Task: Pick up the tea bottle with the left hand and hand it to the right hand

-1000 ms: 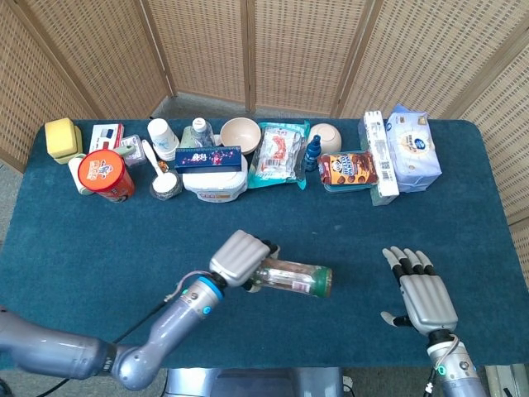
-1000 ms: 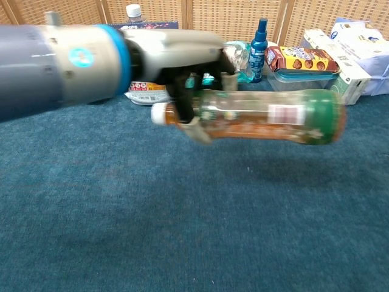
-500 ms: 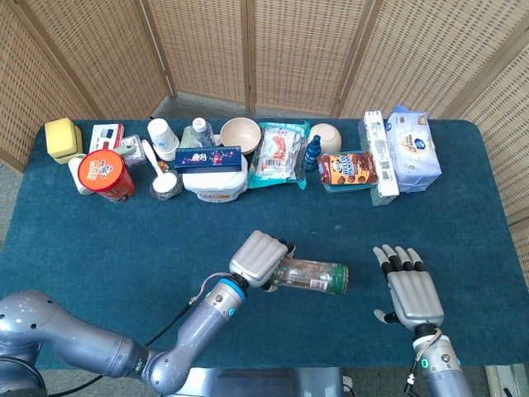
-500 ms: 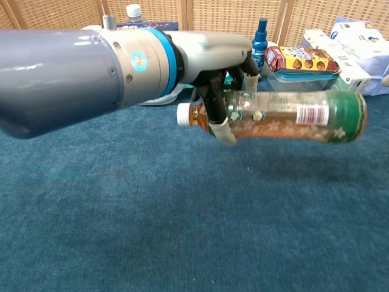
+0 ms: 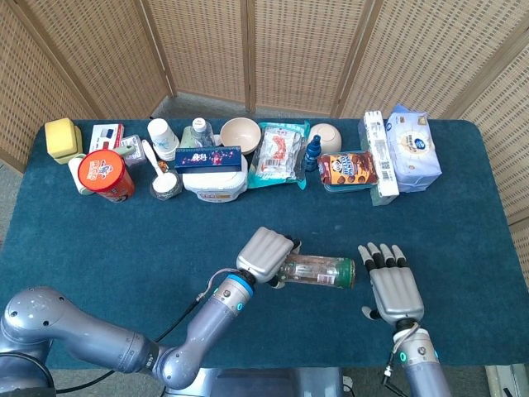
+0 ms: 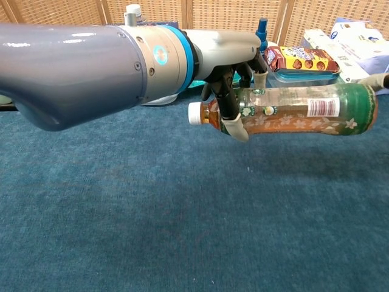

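Sideways, the tea bottle (image 6: 292,115) sits in curled left fingers (image 6: 234,125), beside spread, empty right fingers (image 5: 378,255).

Grey arm (image 6: 73,67) (blue wrist ring), silver hand (image 5: 264,250).

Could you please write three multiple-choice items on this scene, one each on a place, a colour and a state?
1. Where is the tea bottle?
A. Standing among the goods at the far edge
B. Held lying sideways above the table, between the two hands
C. Inside the cream bowl

2. What colour is the bottle's cap?
A. White
B. Red
C. Black

3. What is the state of the right hand?
A. Wrapped around the bottle
B. Holding a cup
C. Open with fingers spread, holding nothing

Answers:
1 B: the left hand grips the neck end, and the chest view shows the bottle clear of the cloth.
2 A: the chest view shows a white cap.
3 C: the head view shows it flat beside the bottle's base.
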